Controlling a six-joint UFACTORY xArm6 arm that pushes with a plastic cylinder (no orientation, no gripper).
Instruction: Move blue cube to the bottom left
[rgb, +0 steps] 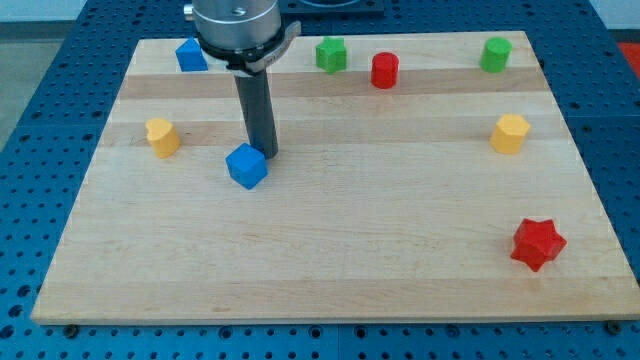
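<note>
Nearest the view's bottom, a red star-shaped block (538, 243) is seen at the right of the wooden board (330, 270), close to the near right corner. Farther in, left of centre, the blue cube (246, 166) is found, with my tip (267, 155) touching or just beside its far right side; the exact contact cannot be told. No claw is carried by the arm, only the straight dark rod (256, 110), so no wide or narrow state can be given. A yellow block (162, 136) is placed to the cube's left, and a yellow hexagonal block (509, 133) near the right edge. Along the far edge are set a second blue block (190, 55), a green block (331, 54), a red cylinder (385, 70) and a green cylinder (494, 54).
</note>
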